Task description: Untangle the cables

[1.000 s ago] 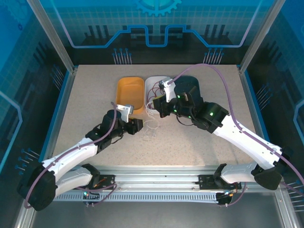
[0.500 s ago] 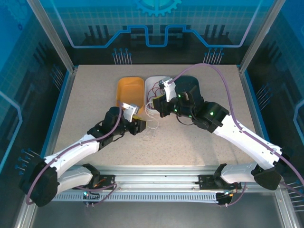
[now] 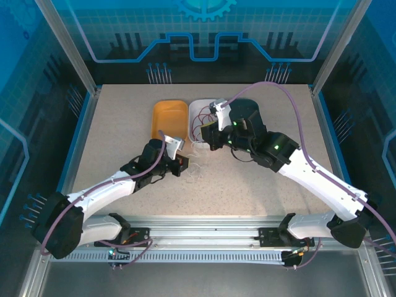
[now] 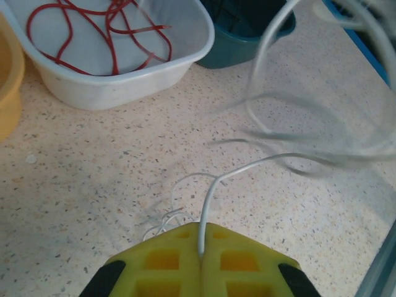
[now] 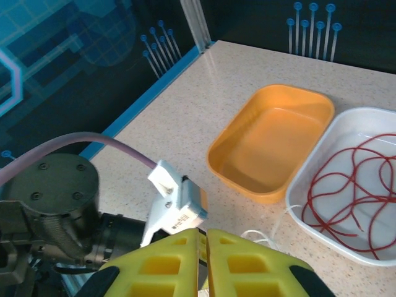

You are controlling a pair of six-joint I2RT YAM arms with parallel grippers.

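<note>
Separation of the white cable seems in hand: the left hand pinches it just above the worktop, while the red cable lies in the white tub. The jaws of the right hand are nearly together, but I cannot tell what they hold. Next calls for a gentle pull apart.

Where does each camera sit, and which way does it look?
Top external: above and behind, looking down at the table; left arm and right arm show.
Left wrist: on the left arm, facing the white tray; left end effector shut on a white cable.
Right wrist: on the right arm, facing the orange tray; right end effector slightly open.
Shared: both wrist views catch the white tray with red cable.
</note>
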